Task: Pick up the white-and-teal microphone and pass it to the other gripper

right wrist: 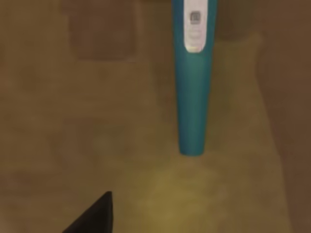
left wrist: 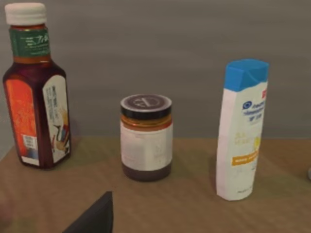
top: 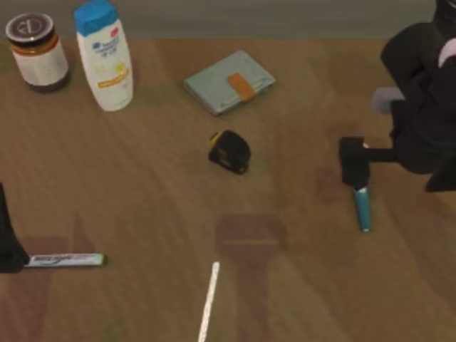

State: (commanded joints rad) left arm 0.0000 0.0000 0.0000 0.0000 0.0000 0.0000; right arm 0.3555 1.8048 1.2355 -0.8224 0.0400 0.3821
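Teal tapering microphone (top: 363, 208) under right tool (top: 353, 165).

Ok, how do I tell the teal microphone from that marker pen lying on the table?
The microphone has a tapering teal handle with a white switch strip and lies on the table's right, its head end under the right gripper. The marker pen is pale with a green tip and lies on the left beside the parked left arm. The microphone points up-down in the top view; the marker lies crosswise. Both are slim and lie flat.
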